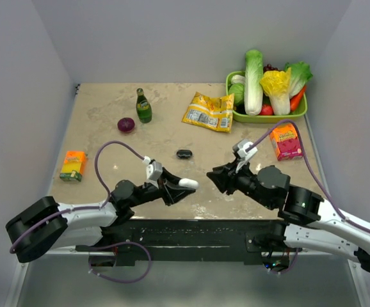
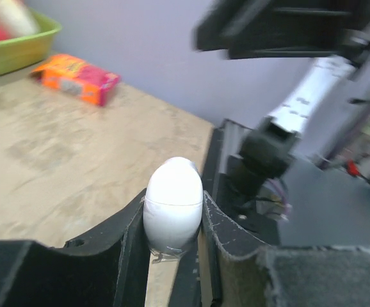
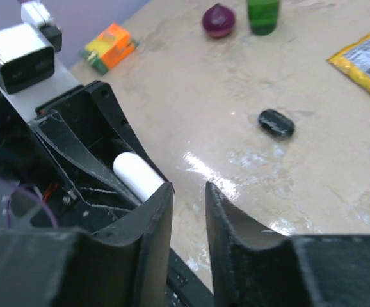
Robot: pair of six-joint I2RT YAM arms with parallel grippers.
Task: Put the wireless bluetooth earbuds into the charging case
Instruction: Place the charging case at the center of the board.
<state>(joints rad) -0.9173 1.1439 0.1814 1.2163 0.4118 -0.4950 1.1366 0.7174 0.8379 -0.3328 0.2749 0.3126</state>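
Observation:
The charging case (image 1: 188, 183) is a smooth white oval, held off the table near the front edge with my left gripper (image 1: 177, 186) shut on it. In the left wrist view the charging case (image 2: 173, 201) stands between both black fingers of the left gripper (image 2: 174, 212), its seam line closed. My right gripper (image 1: 212, 174) faces it from the right, a short gap away. In the right wrist view the right gripper (image 3: 189, 188) is open with only tabletop between its fingers, and the charging case (image 3: 136, 174) shows just left of them. The earbuds are out of view.
A small black oval object (image 1: 184, 153) lies mid-table. Farther back are a green bottle (image 1: 143, 106), a red onion (image 1: 126, 125) and a yellow snack bag (image 1: 209, 111). A green tray (image 1: 300, 114) of vegetables sits back right, with a pink box (image 1: 285, 141) right and an orange box (image 1: 73, 165) left.

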